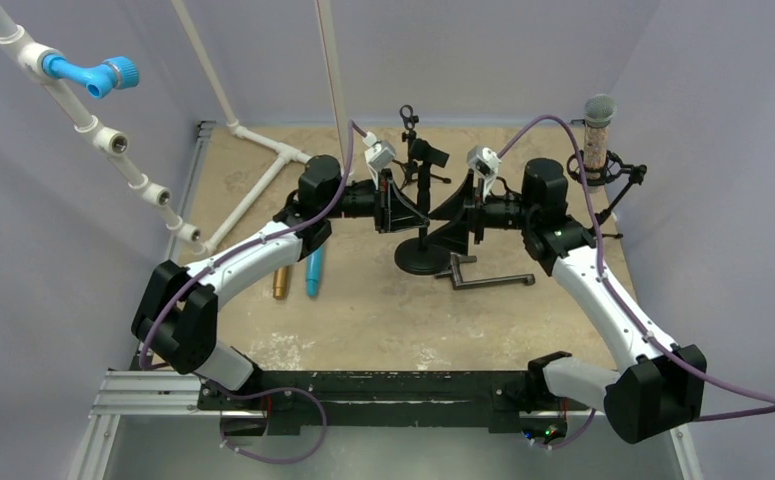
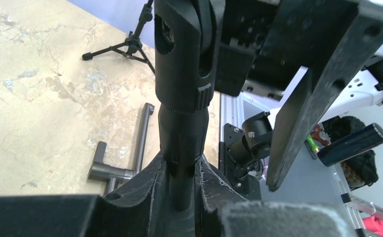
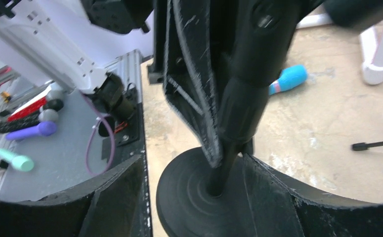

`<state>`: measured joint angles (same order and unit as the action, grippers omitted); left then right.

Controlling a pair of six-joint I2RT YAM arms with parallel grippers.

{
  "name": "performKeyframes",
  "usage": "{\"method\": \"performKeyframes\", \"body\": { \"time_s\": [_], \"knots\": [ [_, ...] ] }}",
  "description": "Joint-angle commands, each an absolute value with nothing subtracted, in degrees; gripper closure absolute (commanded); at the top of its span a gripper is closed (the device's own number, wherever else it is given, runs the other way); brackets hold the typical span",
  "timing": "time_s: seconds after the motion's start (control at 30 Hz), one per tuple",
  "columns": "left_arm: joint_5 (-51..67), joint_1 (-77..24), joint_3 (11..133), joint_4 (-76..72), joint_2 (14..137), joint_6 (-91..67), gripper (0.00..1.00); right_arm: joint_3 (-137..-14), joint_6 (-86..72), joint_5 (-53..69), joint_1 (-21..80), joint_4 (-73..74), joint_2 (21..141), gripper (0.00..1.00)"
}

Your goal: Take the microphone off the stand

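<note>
claws at the black stand, centre frame
matte microphone clipped atop it; felt-padded left claw clamps its slim pole, right claw spread wide around it above the round base.

No words, numbers, brand names or signs can be read in any of the three views.
</note>
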<state>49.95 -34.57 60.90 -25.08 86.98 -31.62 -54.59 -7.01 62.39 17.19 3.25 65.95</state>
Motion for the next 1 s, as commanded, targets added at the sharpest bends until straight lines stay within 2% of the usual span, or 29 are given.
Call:
{"method": "performKeyframes", "body": {
  "time_s": [0.0, 0.17, 0.43, 0.67, 0.97],
  "knots": [
    [51.0, -34.7, 60.7, -26.6, 83.5, -27.0, 1.0, -59.4, -8.9, 57.8, 16.3, 2.6, 65.6, 0.28],
    [51.6, -35.6, 60.7, -25.4, 83.7, -25.6, 1.0, -59.9, -13.5, 56.8, 16.2, -2.0, 67.4, 0.29],
    [52.0, -37.0, 61.2, -25.0, 84.2, -25.4, 1.0, -58.7, -14.8, 55.0, 16.2, -4.9, 68.9, 0.36],
    [52.2, -37.7, 61.6, -25.1, 85.0, -25.8, 1.0, -57.6, -16.0, 55.2, 16.3, -7.1, 69.4, 0.53],
    [52.3, -37.9, 62.6, -25.0, 85.9, -26.3, 1.0, -54.8, -17.0, 54.8, 16.3, -9.4, 69.4, 0.69]
  ]
}}
